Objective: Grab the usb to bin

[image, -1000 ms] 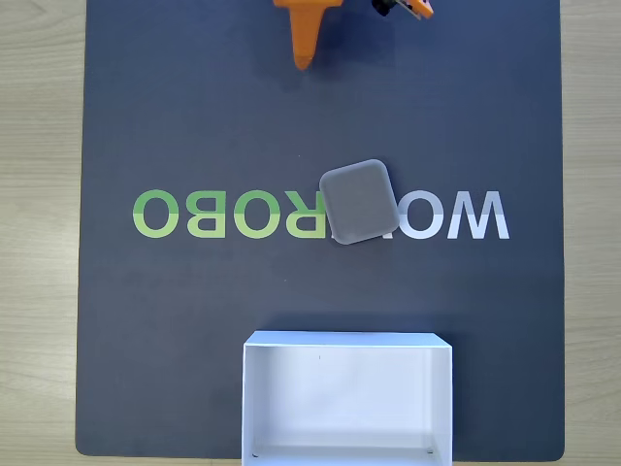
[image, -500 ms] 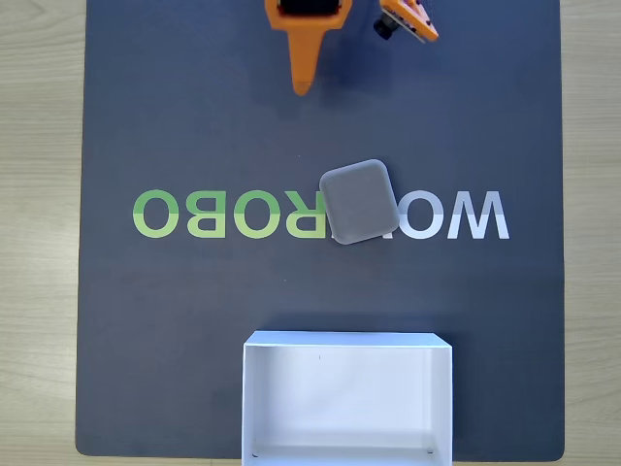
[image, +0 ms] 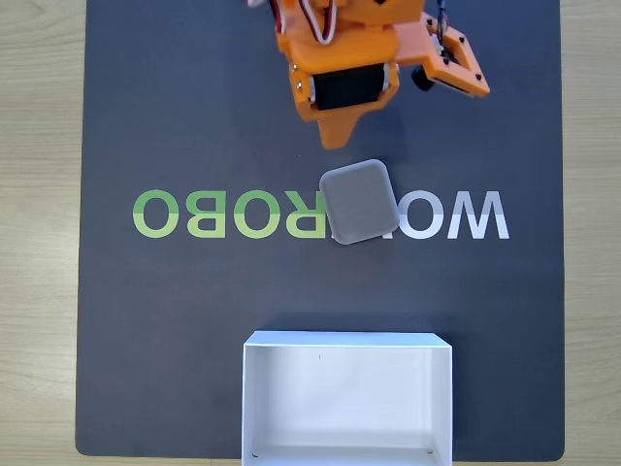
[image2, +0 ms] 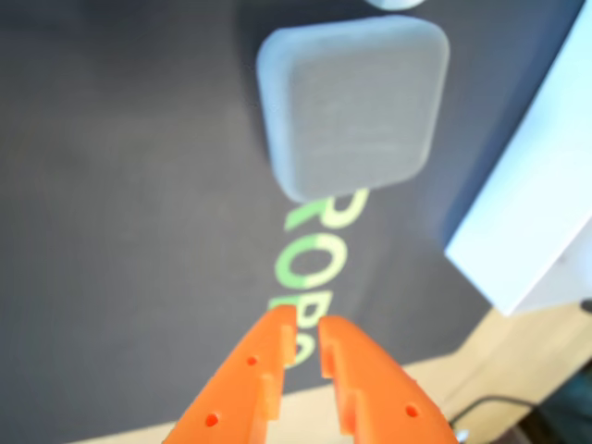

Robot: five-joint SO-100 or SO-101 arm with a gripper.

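Observation:
The usb [image: 359,202] is a flat grey rounded-square pad lying plain face up on the mat's lettering, near the middle of the fixed view. In the wrist view the usb [image2: 351,106] sits ahead of my fingertips, with a stretch of mat between. My orange gripper [image: 335,141] points down from the top edge, its tip just above the pad's upper left corner and apart from it. The gripper [image2: 305,324] has its fingers nearly together with nothing between them. The white bin [image: 345,339] stands at the bottom edge, with nothing inside; the bin [image2: 527,222] lies at the right in the wrist view.
A dark mat [image: 194,320] with green and white lettering [image: 175,214] covers the table. Pale wood [image: 39,243] shows on both sides of it. A dark cable [image2: 499,407] runs at the lower right of the wrist view.
The arm has come down into the fixed view from the top edge, bringing the gripper tip close to the pad. The pad and the bin have not moved.

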